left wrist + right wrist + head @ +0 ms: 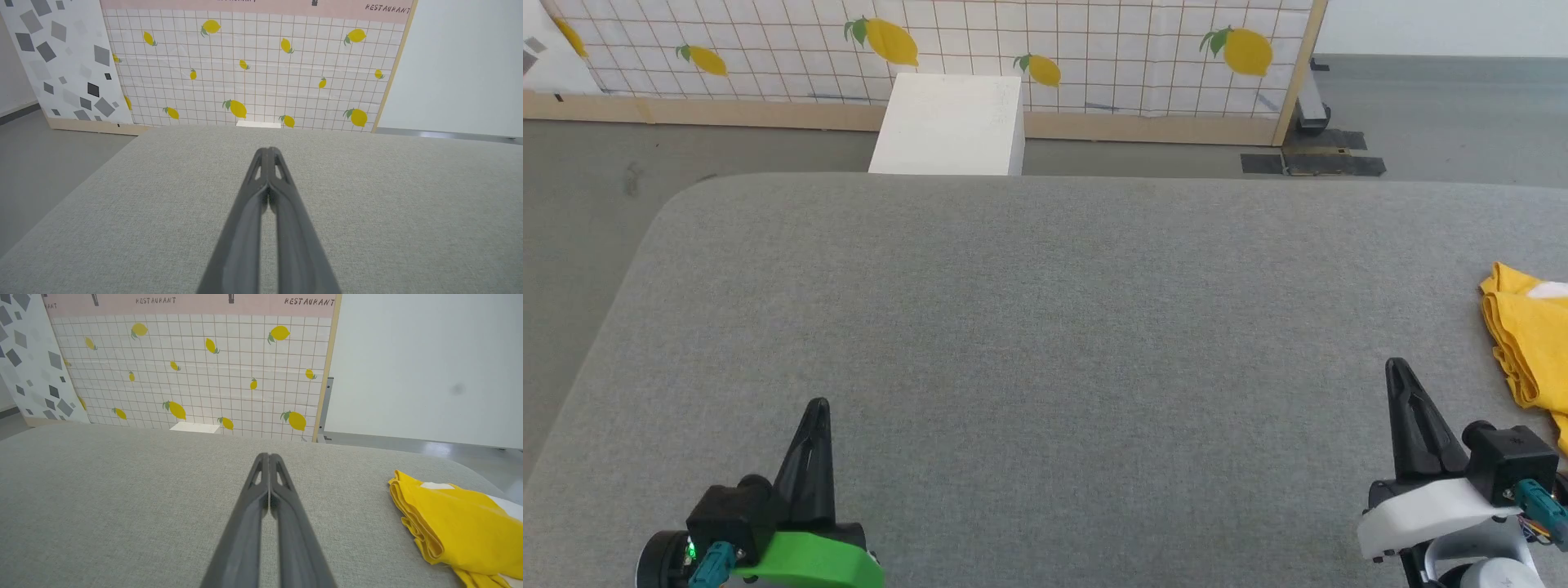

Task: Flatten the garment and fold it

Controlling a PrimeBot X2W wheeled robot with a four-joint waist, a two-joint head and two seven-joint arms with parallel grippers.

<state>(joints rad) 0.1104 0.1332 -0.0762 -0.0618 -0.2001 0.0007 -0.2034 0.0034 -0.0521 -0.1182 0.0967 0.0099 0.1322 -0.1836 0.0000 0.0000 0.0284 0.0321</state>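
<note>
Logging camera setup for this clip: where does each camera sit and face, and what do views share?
Head view: on the head, facing forward and down at the grey table; left gripper lower left, right gripper lower right.
Left wrist view: on the left wrist, along its shut fingers toward the lemon panel.
Right wrist view: on the right wrist, along its shut fingers; garment at right.
Shared: head and right wrist both show the garment.

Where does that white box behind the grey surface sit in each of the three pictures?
Head view: white box top centre, beyond the grey surface's far edge.
Left wrist view: thin sliver at centre, just over that edge.
Right wrist view: left of centre, over that edge.
Shared landmark: the lemon-print wall behind it.
</note>
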